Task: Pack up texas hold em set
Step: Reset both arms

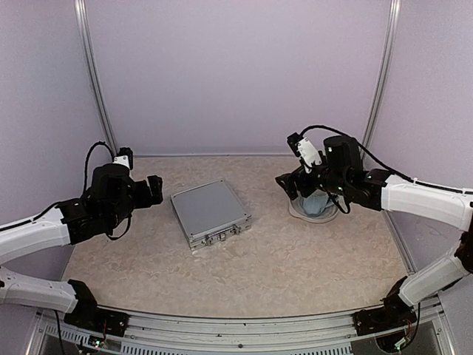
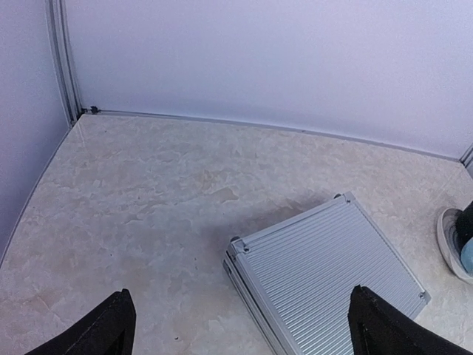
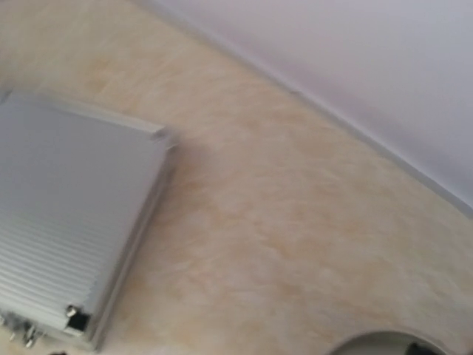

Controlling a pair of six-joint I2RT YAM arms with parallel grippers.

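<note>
The silver ribbed briefcase (image 1: pixel 211 213) lies shut and flat in the middle of the table, its latches facing the near edge. It also shows in the left wrist view (image 2: pixel 329 277) and the right wrist view (image 3: pixel 66 214). No chips, dice, card boxes, marker or disc are in view. My left gripper (image 1: pixel 155 190) hovers left of the case, open and empty, with its fingertips (image 2: pixel 111 325) wide apart. My right gripper (image 1: pixel 287 183) hovers right of the case, over the cup; only the very tips of its fingers show in its own wrist view.
A grey-blue cup (image 1: pixel 318 201) stands on a round grey saucer (image 1: pixel 304 214) at the right, partly hidden by my right wrist. The saucer's rim shows in the left wrist view (image 2: pixel 449 244) and the right wrist view (image 3: pixel 384 344). Lilac walls close in three sides.
</note>
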